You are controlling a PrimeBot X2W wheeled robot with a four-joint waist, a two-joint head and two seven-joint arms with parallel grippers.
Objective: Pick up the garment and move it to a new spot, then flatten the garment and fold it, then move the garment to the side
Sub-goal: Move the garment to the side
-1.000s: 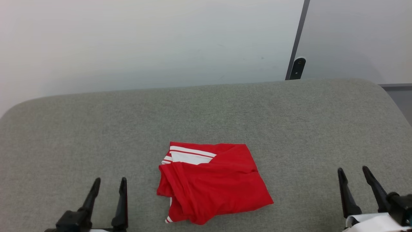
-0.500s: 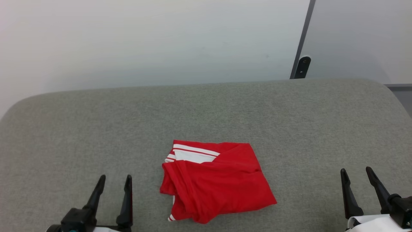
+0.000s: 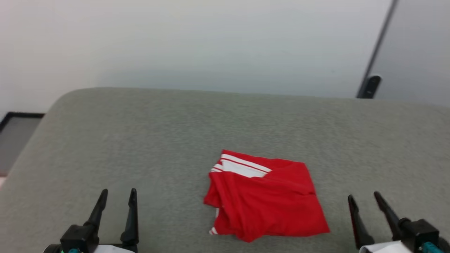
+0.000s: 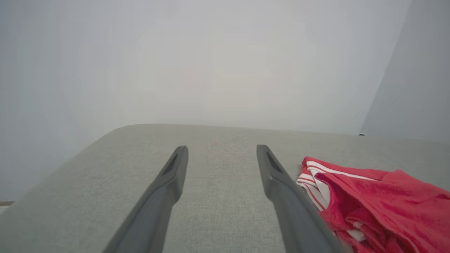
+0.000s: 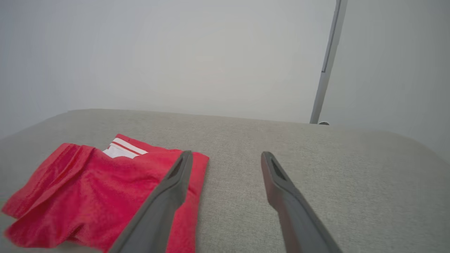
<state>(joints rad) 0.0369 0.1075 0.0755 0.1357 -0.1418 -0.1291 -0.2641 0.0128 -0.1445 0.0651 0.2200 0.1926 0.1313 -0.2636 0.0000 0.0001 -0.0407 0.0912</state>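
Observation:
The garment (image 3: 267, 200), red with a white striped sleeve showing at its top left, lies folded into a rough square on the grey upholstered surface (image 3: 168, 140), a little right of centre. It also lies at the right in the left wrist view (image 4: 379, 203) and at the left in the right wrist view (image 5: 95, 196). My left gripper (image 3: 117, 193) hangs open at the lower left, well clear of the cloth. At the lower right my right gripper (image 3: 364, 196) is open too, just right of the garment's edge. Both hold nothing.
A pale wall rises behind the surface's far edge. A dark vertical post (image 3: 376, 49) with a small black fitting (image 3: 369, 86) stands at the back right. Dark-framed floor (image 3: 14, 137) shows past the rounded left end.
The head camera has turned to the left, so the whole scene has shifted right in the picture and the surface's left end has come into sight. The garment lies as before; both grippers stay open.

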